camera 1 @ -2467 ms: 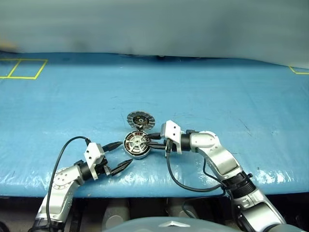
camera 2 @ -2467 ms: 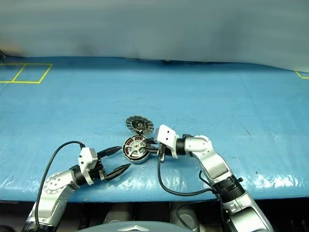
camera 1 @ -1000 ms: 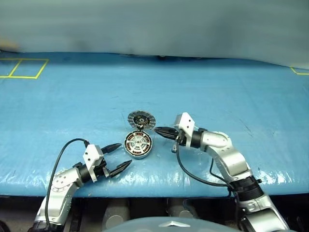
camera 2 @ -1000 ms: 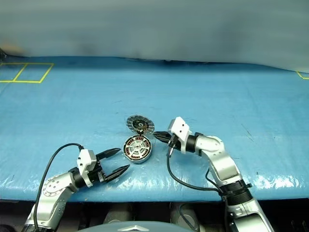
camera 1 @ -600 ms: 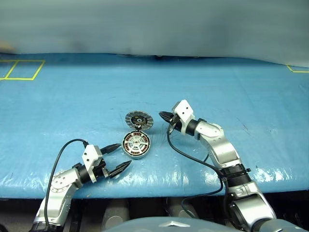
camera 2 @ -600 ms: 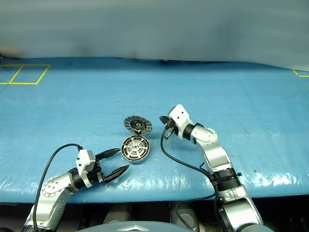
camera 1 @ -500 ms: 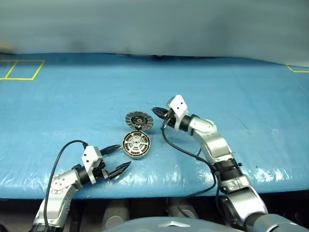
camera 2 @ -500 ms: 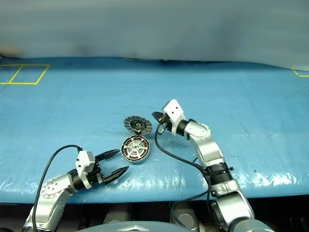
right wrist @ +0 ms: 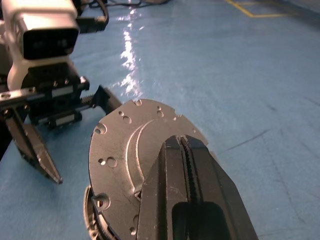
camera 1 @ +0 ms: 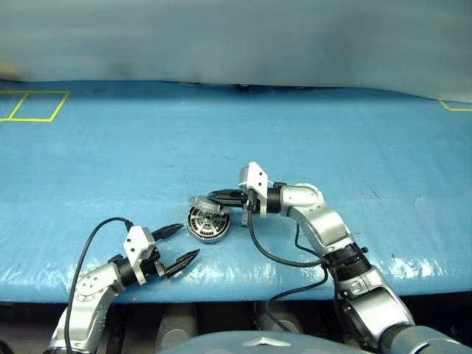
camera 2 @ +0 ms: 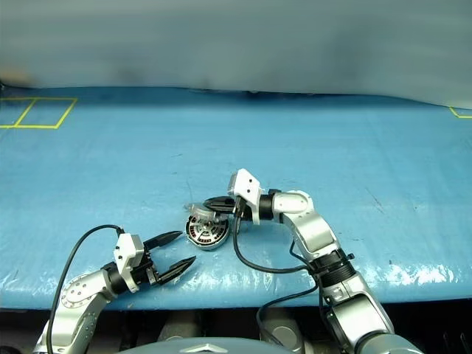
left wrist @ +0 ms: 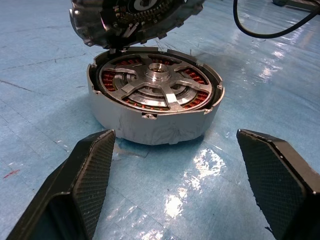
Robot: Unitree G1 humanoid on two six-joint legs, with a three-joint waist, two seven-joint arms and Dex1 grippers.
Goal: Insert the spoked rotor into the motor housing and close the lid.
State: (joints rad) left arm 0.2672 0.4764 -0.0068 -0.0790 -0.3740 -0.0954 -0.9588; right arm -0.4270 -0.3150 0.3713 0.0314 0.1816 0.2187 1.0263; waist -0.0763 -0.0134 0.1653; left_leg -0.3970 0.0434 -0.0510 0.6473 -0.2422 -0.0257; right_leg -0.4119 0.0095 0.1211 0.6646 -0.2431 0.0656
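Right gripper [camera 1: 215,196] now swung across to the lid [right wrist: 135,150], fingers pressed together, tips against its plain grey face. A second ago parked well off to the right of the parts; half a second ago up beside the flat-lying lid. Lid no longer flat on the blue table [camera 1: 332,140]: tilted up on its joint, half-folded over the motor housing [left wrist: 152,102], segmented face angled down. Housing sitting in the same spot near the table's front edge, spoked rotor [left wrist: 157,82] already seated inside, copper windings showing between the spokes. Left gripper [camera 1: 178,245] unmoved, hovering just in front and to the left of the housing, jaws wide apart, holding nothing.
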